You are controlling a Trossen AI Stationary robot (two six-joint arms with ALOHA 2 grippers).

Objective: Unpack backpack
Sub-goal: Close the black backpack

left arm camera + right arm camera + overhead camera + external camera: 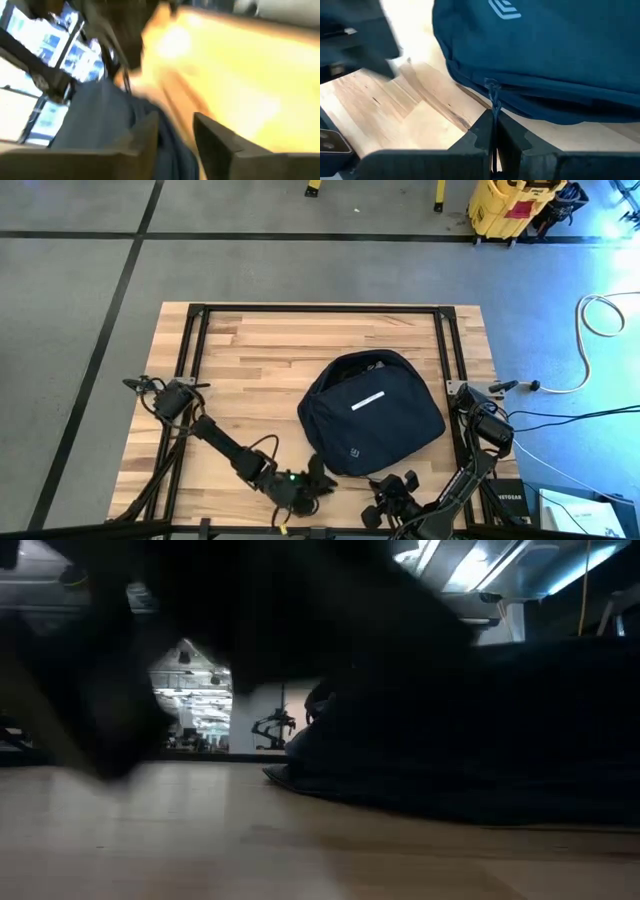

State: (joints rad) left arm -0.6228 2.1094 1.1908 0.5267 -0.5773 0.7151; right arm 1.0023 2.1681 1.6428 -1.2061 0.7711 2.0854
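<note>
The dark navy backpack (pixel 372 412) lies flat on the wooden table, its white stripe (pixel 368 401) and small logo (pixel 505 10) facing up. My right gripper (pixel 494 131) is at the bag's near edge, shut on the zipper's pull cord. My left gripper (pixel 176 137) is at the bag's near left corner (pixel 318 476). Its fingers stand apart, with navy fabric (pixel 100 120) beside one finger. In the low view the backpack (pixel 480 740) fills the right side, and a dark blurred arm covers the top left. My right gripper pinches the thin pull cord (pixel 494 106) of the zipper on the backpack's near side between its two fingers. The fingers come from the table's near side, slanting down. The cord runs straight from the zipper slider (pixel 491 85) to the fingers; the bag rests on the table. My left gripper: I cannot tell whether it touches the fabric.
A black metal frame (pixel 320 308) runs along the table's far and side edges. Bare wood (pixel 250 370) shows left of and beyond the bag. On the floor past the table are a yellow cart (pixel 510 205) and a white cable (pixel 600 320).
</note>
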